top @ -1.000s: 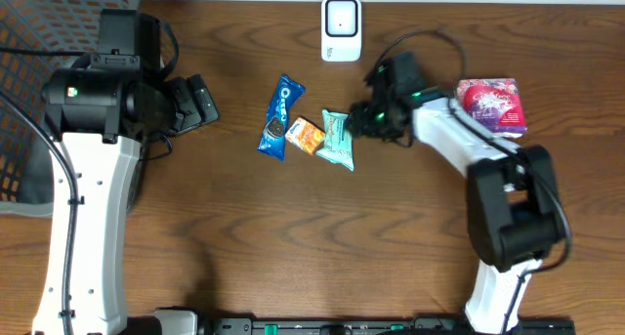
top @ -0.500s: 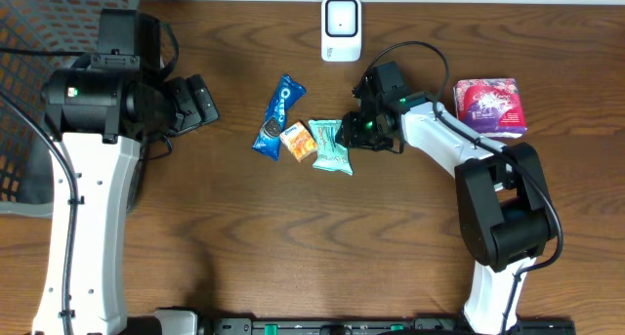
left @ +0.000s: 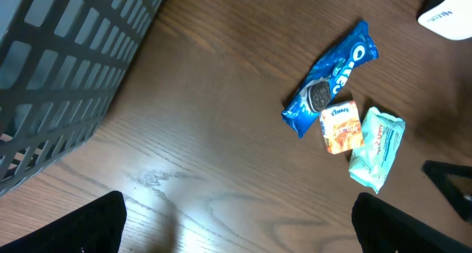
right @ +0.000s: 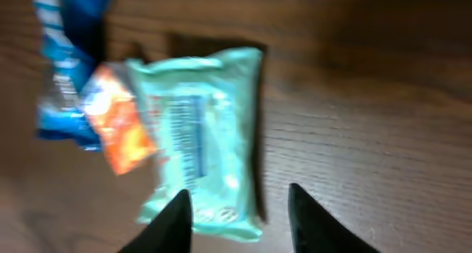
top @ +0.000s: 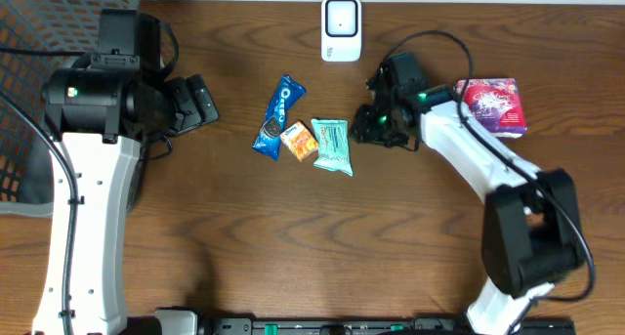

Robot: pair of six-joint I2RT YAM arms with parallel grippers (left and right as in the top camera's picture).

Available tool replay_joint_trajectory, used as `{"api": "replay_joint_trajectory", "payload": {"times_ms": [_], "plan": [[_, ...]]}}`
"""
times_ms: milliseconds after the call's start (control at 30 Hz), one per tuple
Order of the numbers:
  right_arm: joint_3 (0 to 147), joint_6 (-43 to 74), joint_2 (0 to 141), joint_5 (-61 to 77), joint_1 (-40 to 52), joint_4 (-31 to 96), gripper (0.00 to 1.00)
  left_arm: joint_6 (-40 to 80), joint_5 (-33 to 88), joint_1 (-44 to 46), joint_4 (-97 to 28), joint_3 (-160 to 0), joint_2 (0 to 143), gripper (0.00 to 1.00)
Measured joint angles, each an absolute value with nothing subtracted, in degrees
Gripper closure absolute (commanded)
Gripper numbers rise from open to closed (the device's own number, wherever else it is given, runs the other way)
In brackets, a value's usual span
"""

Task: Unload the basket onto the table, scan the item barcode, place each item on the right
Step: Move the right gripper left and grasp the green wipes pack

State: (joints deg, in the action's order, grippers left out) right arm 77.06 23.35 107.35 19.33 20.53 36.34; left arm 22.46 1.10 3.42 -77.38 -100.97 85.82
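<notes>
Flat on the wooden surface (top: 293,237), near its middle: a mint-green packet (top: 332,146), long axis running roughly from the near side to the far side, printed text facing up in the right wrist view. Touching its left edge, a small orange packet (top: 300,140), tilted. Just left of that and touching it, a blue Oreo packet (top: 277,116), lying on a slant, upper end toward the far side. All three clustered together, none lifted.

Just right of the mint-green packet, the right tool (top: 369,130), aimed leftward and down at it. Its fingers (right: 179,220) partly spread, with a clear gap between them and nothing pinched. In the right wrist view, the near edge of the packet reaching into that gap, one finger overlapping a corner; impossible to tell whether touching or just above.

Beyond the cluster, at the far edge of the surface, a white scanner (top: 341,27), well apart from the packets. To the right, beside the right arm, a purple box (top: 493,105), lying flat.

Well to the left, the left tool (top: 200,103), spread wide and empty, raised over the surface and pointing toward the cluster. Fingertips at the two lower corners of the left wrist view, bare wood between them. Behind it, at the left edge, a grey plastic basket (top: 39,32).
</notes>
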Motion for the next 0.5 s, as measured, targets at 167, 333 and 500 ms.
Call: {"api": "replay_joint_trajectory", "payload": {"times_ms": [167, 333, 500], "plan": [[77.10, 23.03, 106.80, 15.88, 25.58, 35.55, 0.55, 22.46, 1.10, 3.42, -77.38, -100.97, 85.82, 0.02], [77.10, 24.69, 108.38, 7.88, 32.42, 35.40, 0.55, 22.46, 1.10, 3.42, -77.38, -100.97, 85.82, 0.02], [77.08, 26.41, 110.24, -2.50, 38.24, 35.46, 0.57, 22.46, 1.10, 3.42, -77.38, -100.97, 85.82, 0.02]]}}
